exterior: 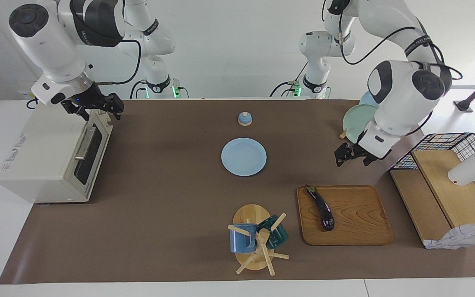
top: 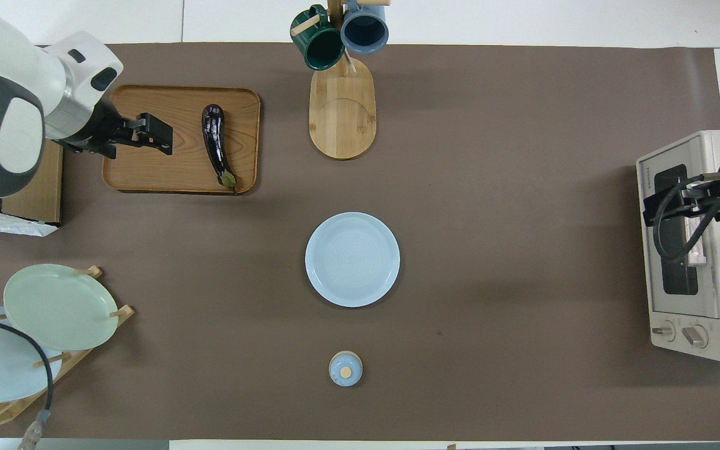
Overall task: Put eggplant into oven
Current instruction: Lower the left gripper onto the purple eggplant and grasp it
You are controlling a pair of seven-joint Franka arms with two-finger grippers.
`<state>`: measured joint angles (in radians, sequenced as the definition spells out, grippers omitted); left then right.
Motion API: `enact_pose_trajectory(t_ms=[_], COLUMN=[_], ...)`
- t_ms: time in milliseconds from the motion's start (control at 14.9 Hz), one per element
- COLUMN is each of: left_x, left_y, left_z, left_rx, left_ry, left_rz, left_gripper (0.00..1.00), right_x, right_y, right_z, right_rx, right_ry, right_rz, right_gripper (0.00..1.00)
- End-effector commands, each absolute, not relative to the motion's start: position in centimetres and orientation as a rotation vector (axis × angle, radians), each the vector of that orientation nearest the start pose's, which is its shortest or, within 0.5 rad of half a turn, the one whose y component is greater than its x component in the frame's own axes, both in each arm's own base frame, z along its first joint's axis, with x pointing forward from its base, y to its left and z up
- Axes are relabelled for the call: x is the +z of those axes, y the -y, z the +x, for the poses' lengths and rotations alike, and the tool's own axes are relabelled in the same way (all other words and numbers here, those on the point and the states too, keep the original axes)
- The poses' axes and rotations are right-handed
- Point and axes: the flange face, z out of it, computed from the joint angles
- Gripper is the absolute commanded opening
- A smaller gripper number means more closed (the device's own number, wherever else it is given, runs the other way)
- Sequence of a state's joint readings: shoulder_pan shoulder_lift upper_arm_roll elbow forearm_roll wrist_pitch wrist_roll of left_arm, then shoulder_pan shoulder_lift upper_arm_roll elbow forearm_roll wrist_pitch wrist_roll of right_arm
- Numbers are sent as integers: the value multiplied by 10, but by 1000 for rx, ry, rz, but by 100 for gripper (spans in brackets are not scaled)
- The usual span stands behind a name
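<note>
Your left gripper [exterior: 351,156] is hanging with fingers spread wide, empty, over the wooden tray [exterior: 357,231]. Eggplant [exterior: 322,208] is lying along tray's edge toward table middle. Right gripper [exterior: 97,108], fingers apart, is waiting above oven [exterior: 43,161], door shut.

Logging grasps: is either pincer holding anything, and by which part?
Nothing is held: the left pincer is open above the table, the right pincer open over the oven.
</note>
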<state>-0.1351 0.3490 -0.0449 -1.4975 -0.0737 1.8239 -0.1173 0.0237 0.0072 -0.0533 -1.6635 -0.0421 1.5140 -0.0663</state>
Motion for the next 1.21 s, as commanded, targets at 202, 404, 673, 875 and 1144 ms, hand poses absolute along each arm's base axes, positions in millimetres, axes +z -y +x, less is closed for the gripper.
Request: enact_pose_trajectory(t_ms=[202,404,673,875,1144], left_x=[407,374,364,343,334], left_y=[159,163,160,166,167], left_z=[688,707,715,710,706], left_rx=[29,8,-84,-123,-109], left_ry=[-97,-94,-93,-99,-115], left_rz=[-3240,-3240,-3234,-3235,-3233], left_gripper=[100,100,100,100,100], right_x=[576,576,576,576,576], right_y=[19,19,19,19,19], right_z=[541,541,541,541,541], right_rx=[235,235,235,235,235], right_ry=[44,46,44,46,44], right_rz=[-3142,-3142,-3142,-3142,-3142], right_gripper=[100,100,100,100,100])
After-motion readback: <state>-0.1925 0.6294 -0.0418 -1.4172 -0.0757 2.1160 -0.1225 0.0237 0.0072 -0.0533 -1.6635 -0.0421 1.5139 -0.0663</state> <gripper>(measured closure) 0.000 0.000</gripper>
